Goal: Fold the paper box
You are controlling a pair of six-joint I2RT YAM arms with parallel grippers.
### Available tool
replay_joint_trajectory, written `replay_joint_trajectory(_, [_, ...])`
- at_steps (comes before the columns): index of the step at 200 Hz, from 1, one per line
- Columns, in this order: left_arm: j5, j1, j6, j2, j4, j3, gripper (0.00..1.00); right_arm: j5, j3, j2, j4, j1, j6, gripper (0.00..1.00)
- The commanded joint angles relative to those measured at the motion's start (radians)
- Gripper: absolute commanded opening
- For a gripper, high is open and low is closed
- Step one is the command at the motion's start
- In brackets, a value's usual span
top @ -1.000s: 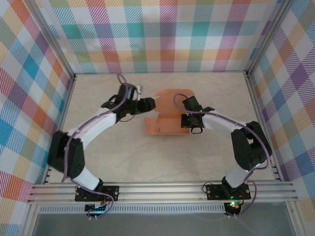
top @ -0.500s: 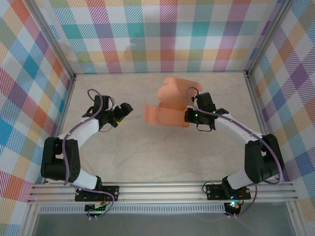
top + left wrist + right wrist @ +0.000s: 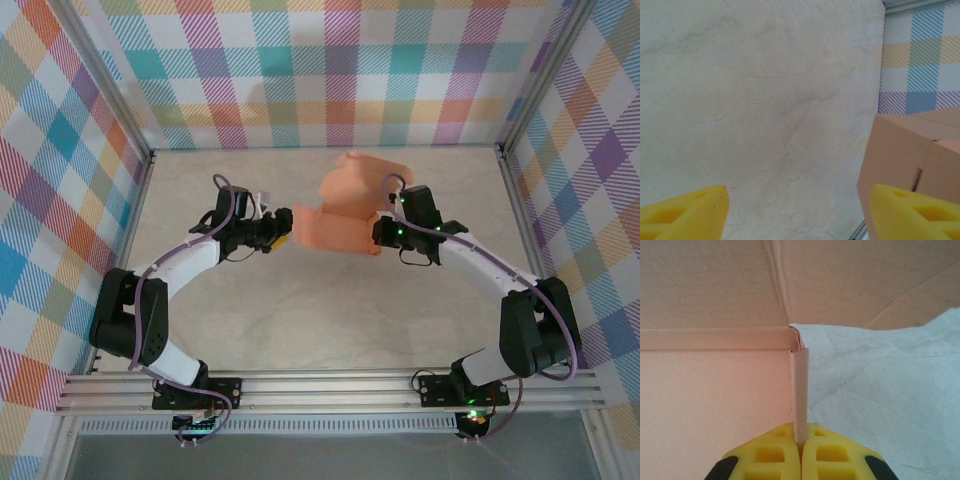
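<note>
The paper box (image 3: pixel 340 222) is salmon-orange card, partly folded, its lid flap (image 3: pixel 362 180) standing up toward the back. It is tilted and raised at the middle of the table. My right gripper (image 3: pixel 381 233) is shut on the box's right side wall. In the right wrist view that thin wall (image 3: pixel 800 390) runs straight into the closed yellow fingertips of the right gripper (image 3: pixel 801 446), with the box floor (image 3: pixel 715 390) to the left. My left gripper (image 3: pixel 284 228) is open at the box's left end. In the left wrist view the gap of the left gripper (image 3: pixel 800 215) holds only table, with the box (image 3: pixel 900 155) at the right behind one fingertip (image 3: pixel 920 212).
Checked cloth walls (image 3: pixel 320 70) close the back and both sides, set in aluminium posts. A metal rail (image 3: pixel 320 385) runs along the near edge by the arm bases. Pale marbled table (image 3: pixel 330 310) lies bare in front of the box.
The box has gone from lying flat to raised and tilted in the right gripper. The left gripper pulled away to the left, then came back to the box's left end.
</note>
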Motion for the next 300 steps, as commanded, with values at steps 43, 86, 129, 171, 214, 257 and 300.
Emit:
replay_joint_trajectory(43, [0.085,-0.035,0.014,-0.045,-0.012,0.047,0.46,-0.014,0.049,0.054,-0.068,-0.006,0.018,0.04])
replay_joint_trajectory(86, [0.082,-0.083,-0.019,-0.005,0.023,0.057,0.45,-0.025,0.045,0.062,-0.067,-0.004,0.015,0.05])
replay_joint_trajectory(129, [0.082,-0.121,-0.046,0.027,0.052,0.084,0.43,0.003,0.057,0.079,-0.088,0.010,0.007,0.05])
replay_joint_trajectory(171, [0.079,-0.138,-0.036,0.061,0.029,0.100,0.35,0.116,0.104,0.118,-0.156,0.060,-0.020,0.05])
replay_joint_trajectory(214, [0.067,-0.143,-0.024,0.111,0.003,0.103,0.32,0.197,0.145,0.150,-0.207,0.094,-0.048,0.04])
replay_joint_trajectory(257, [0.060,-0.146,-0.010,0.160,-0.005,0.101,0.31,0.255,0.177,0.186,-0.246,0.120,-0.070,0.04])
replay_joint_trajectory(300, [0.061,-0.148,-0.021,0.190,0.019,0.086,0.43,0.274,0.191,0.231,-0.256,0.134,-0.067,0.05])
